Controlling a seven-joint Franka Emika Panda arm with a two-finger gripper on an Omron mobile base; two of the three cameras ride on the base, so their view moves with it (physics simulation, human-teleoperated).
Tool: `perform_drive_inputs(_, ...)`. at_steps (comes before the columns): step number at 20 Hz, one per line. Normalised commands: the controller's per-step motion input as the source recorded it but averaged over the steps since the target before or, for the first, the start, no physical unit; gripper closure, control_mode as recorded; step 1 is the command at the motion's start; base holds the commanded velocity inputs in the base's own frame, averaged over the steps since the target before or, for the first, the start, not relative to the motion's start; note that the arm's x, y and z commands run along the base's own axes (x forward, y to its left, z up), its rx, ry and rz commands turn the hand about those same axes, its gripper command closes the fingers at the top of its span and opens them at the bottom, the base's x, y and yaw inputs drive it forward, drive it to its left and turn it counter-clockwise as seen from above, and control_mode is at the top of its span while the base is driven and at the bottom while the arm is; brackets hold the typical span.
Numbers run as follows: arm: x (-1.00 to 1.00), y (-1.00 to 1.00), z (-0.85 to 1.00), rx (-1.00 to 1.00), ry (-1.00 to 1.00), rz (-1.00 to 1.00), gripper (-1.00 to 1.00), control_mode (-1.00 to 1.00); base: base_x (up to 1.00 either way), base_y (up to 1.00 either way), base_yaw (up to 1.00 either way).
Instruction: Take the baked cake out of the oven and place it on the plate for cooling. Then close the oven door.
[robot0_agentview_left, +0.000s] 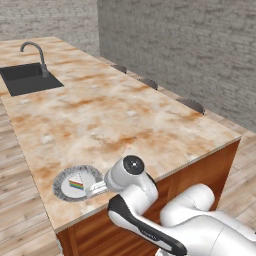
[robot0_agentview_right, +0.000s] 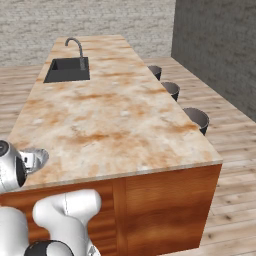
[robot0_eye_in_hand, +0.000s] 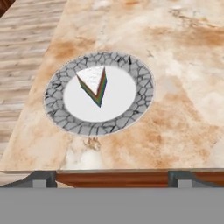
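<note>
A slice of cake (robot0_eye_in_hand: 94, 83) with white icing and rainbow layers lies on a round white plate (robot0_eye_in_hand: 144, 87) with a grey cracked-stone rim. The plate (robot0_agentview_left: 64, 186) rests on the marble island counter (robot0_agentview_left: 115, 120) near its front corner, with the cake (robot0_agentview_left: 76, 183) on it. My gripper (robot0_eye_in_hand: 111, 179) hovers over the counter's front edge, just short of the plate, open with nothing between its fingers. The hand (robot0_agentview_left: 94, 190) points toward the plate from the right; it also appears at the left edge of the right base view (robot0_agentview_right: 37, 159). The oven and the oven door are out of view.
A black sink (robot0_agentview_left: 27, 77) with a curved faucet (robot0_agentview_left: 35, 50) is set in the far end of the counter. Three dark stools (robot0_agentview_right: 196, 117) stand along the island's far side. Wooden floor surrounds the island; grey brick walls stand behind.
</note>
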Motion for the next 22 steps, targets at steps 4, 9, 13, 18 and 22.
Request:
perform_drive_inputs(4, -0.47, -0.14, -0.09, 0.11, -0.02, -0.14, -1.0, -1.0, 0.0, 0.0, 0.0)
perform_drive_inputs(9, -0.33, -0.09, -0.07, 0.08, -0.15, -0.36, -1.0, -1.0, 0.0, 0.0, 0.0)
perform_drive_inputs(13, -0.09, -0.16, 0.02, 0.15, -0.15, -0.3, -1.0, -1.0, 0.0, 0.0, 0.0)
perform_drive_inputs(18, -0.08, -0.24, 0.19, 0.23, -0.01, -0.26, -1.0, -1.0, 0.0, 0.0, 0.0)
perform_drive_inputs(22, -0.12, -0.21, 0.24, 0.21, 0.0, -0.16, -1.0, -1.0, 0.0, 0.0, 0.0)
